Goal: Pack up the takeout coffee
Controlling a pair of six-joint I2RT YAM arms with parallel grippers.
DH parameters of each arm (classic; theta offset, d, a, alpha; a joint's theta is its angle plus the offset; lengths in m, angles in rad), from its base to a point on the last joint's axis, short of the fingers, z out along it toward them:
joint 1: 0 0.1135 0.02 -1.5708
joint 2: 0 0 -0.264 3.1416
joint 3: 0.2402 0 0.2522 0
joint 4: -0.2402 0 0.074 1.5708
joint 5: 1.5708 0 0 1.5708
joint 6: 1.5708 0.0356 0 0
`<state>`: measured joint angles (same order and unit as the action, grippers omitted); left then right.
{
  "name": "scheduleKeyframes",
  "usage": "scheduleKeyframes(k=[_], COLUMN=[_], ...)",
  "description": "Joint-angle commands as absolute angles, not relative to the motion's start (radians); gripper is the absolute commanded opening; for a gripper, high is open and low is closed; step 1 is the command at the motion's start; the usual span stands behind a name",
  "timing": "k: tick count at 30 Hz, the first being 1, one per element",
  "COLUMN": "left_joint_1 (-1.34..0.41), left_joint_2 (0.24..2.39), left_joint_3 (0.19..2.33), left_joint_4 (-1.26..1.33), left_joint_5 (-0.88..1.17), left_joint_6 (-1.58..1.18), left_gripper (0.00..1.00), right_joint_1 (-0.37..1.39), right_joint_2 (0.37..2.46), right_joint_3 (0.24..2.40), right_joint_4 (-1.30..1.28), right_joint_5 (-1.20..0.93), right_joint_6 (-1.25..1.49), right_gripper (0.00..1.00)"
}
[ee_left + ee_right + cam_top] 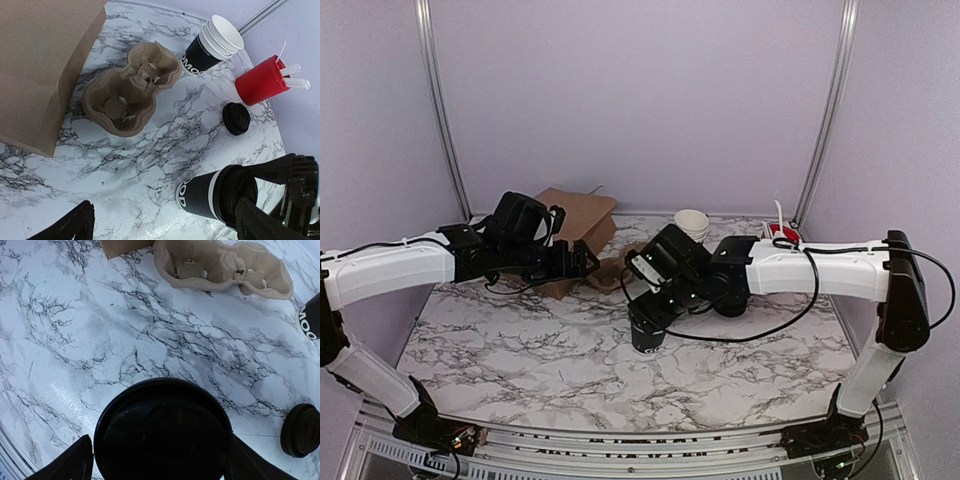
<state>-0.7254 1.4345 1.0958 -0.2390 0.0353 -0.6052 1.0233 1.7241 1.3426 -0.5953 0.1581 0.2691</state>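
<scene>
The takeout coffee [200, 195] is being released lid-high by the right end effector [160, 460]. Short of the carrier [127, 92], the lid [162, 430] could be dislodged.

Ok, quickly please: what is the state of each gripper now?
Left gripper: jaws open, empty.
Right gripper: jaws opening around the takeout coffee.

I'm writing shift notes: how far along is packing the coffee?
Done: the coffee cup already has its lid on and appears to stand on the table. In hand: the right gripper is opening around that lid. Left: the cardboard cup carrier sits empty beside the paper bag, so the cup has yet to go in. The left gripper is open and empty.
</scene>
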Motion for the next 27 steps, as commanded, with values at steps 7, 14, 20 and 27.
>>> scheduleKeyframes(k=[7,14,20,27], left_joint_1=[-0.795,-0.826,-0.847,-0.881], left_joint_2=[1.419,1.440,1.461,1.517], left_joint_3=[1.015,0.989,0.976,0.997], left_joint_4=[-0.165,-0.140,-0.109,-0.089], left_joint_5=[-0.004,-0.004,-0.001,0.014], left_joint_6=[-0.698,-0.713,-0.726,-0.706], left_gripper=[0.99,0.99,0.99,0.99], right_joint_1=[1.022,1.034,1.036,0.932], right_joint_2=[1.675,1.665,1.627,1.468], right_joint_3=[1.352,1.368,1.366,1.218], right_joint_4=[-0.620,-0.621,-0.629,-0.528], right_joint_5=[0.167,0.171,0.194,0.119], right_joint_6=[0.272,0.271,0.290,0.311], right_gripper=[0.89,0.90,0.90,0.87])
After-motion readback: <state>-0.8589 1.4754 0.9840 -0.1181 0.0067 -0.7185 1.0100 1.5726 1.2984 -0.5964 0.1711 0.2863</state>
